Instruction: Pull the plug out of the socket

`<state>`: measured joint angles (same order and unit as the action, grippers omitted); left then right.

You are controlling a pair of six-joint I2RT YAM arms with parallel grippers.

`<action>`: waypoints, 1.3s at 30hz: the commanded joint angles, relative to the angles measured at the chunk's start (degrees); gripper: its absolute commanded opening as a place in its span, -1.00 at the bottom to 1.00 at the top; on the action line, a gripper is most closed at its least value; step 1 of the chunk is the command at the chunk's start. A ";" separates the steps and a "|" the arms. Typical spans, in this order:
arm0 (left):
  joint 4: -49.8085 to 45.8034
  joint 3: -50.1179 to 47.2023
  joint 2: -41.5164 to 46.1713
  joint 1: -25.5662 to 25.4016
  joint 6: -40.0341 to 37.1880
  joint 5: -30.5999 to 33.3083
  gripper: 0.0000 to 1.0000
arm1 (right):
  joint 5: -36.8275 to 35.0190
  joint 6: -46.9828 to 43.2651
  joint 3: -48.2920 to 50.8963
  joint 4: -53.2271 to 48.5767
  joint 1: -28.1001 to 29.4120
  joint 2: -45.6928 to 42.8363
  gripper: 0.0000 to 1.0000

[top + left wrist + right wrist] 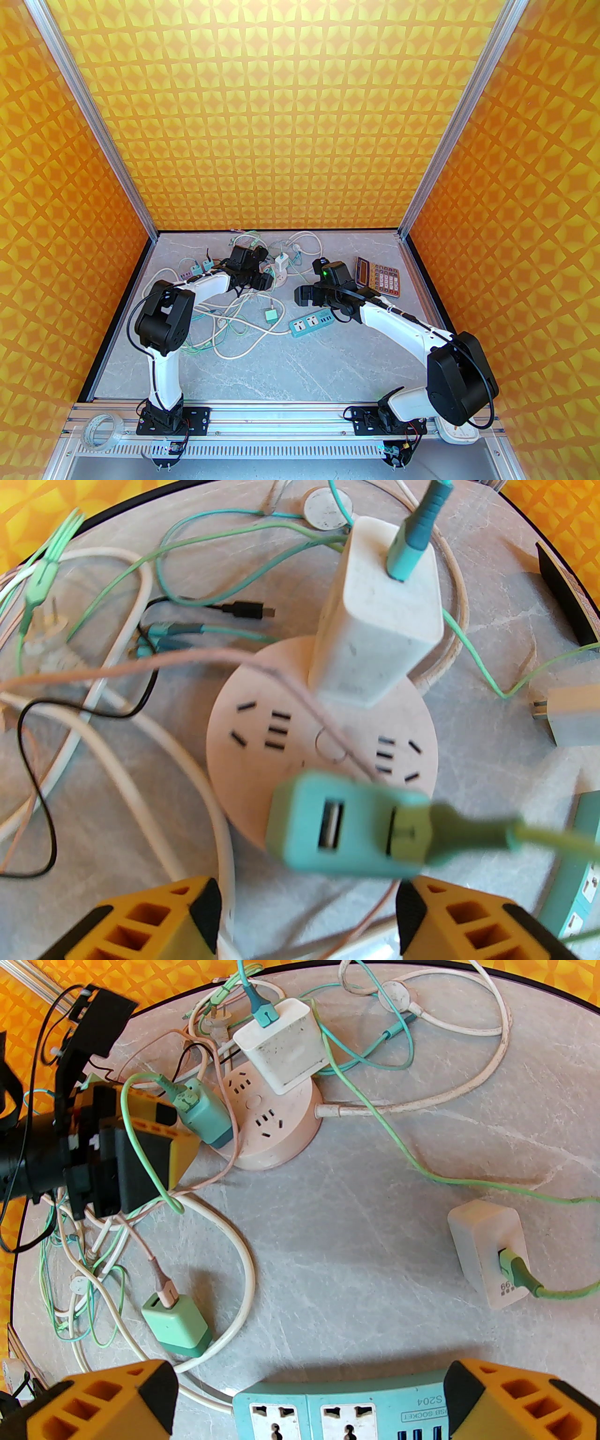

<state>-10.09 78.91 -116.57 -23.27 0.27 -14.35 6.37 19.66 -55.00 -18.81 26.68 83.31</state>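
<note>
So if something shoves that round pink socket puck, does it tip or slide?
Likely slides: the round pink socket puck is low and wide on a smooth grey tabletop. The tall white block charger plugged into it might make it rock.

The grey marbled table (290,365) carries a loose clutter across its far half. A round pink socket (274,1140) sits flat near the back, amid a tangle of white cords (243,1260) and thin green cables (384,1133) that spread to the left. Nearer, 1 blue power strip (313,323) lies flat at a slant, with 1 green charger (177,1325) on its side just left of the strip's end. 1 white charger (485,1246) lies on its side, well apart from the socket, a green cable plugged into it. A calculator (380,277) lies face up towards the right wall. 2 small chargers (196,268) stand at the back left.
</note>
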 commanded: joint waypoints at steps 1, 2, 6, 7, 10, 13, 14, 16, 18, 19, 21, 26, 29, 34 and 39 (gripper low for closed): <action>1.70 2.33 -1.15 -0.20 -1.90 -1.65 0.32 | -0.39 -0.84 -1.98 -1.91 0.39 0.37 0.97; 1.65 2.84 -1.61 -0.24 -1.92 -1.65 0.32 | -0.48 -0.85 -1.95 -1.97 0.39 0.43 0.97; 0.29 5.76 -3.19 -0.24 -2.28 -1.65 0.31 | -0.40 -0.77 -1.87 -2.21 0.43 0.54 0.97; -0.02 6.45 -3.63 -0.20 -2.45 -1.66 0.26 | -0.39 -0.76 -1.85 -2.18 0.41 0.56 0.97; -1.48 8.38 -4.92 -0.25 -2.82 -1.65 0.24 | -0.46 -0.76 -1.79 -2.26 0.41 0.72 0.97; -2.67 8.72 -5.71 -0.21 -2.23 -1.61 0.24 | -0.49 -0.84 -2.02 -2.21 0.40 1.01 0.97; -2.89 8.71 -5.66 -0.20 -1.77 -1.54 0.23 | -0.48 -0.83 -2.12 -2.21 0.44 1.21 0.97; -2.30 8.71 -5.27 -0.21 -0.56 -0.96 0.22 | -0.35 -0.80 -2.27 -2.06 0.44 1.38 0.97; -1.93 8.60 -5.00 -0.23 -0.21 -0.90 0.16 | -0.01 -0.68 -2.37 -1.70 0.45 1.77 0.97; -1.53 8.25 -4.87 -0.24 -0.01 -0.94 0.12 | 0.21 -0.59 -2.42 -1.63 0.40 1.87 0.97; -0.74 7.39 -4.24 -0.21 0.08 -0.94 0.06 | 0.48 -0.50 -2.30 -1.55 0.40 2.10 0.97; -0.81 6.29 -2.98 -0.50 0.09 -0.94 -0.15 | 0.31 -0.73 -2.06 -1.41 0.48 1.58 0.97; -1.41 6.05 -2.36 -0.81 0.66 -0.48 -0.26 | 0.78 -0.48 -1.87 -1.11 0.47 1.53 0.97; -0.76 3.62 0.20 -2.51 4.60 4.05 -0.15 | 1.62 -0.08 -2.41 -0.43 0.39 1.82 0.97; -0.92 1.46 1.35 -5.01 9.12 9.09 -0.17 | 4.77 2.10 -3.94 1.81 0.39 4.06 0.97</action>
<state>-10.00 81.69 -117.43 -26.94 4.56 -9.06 8.43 20.16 -56.80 -19.57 26.68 85.65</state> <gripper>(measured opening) 0.426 0.985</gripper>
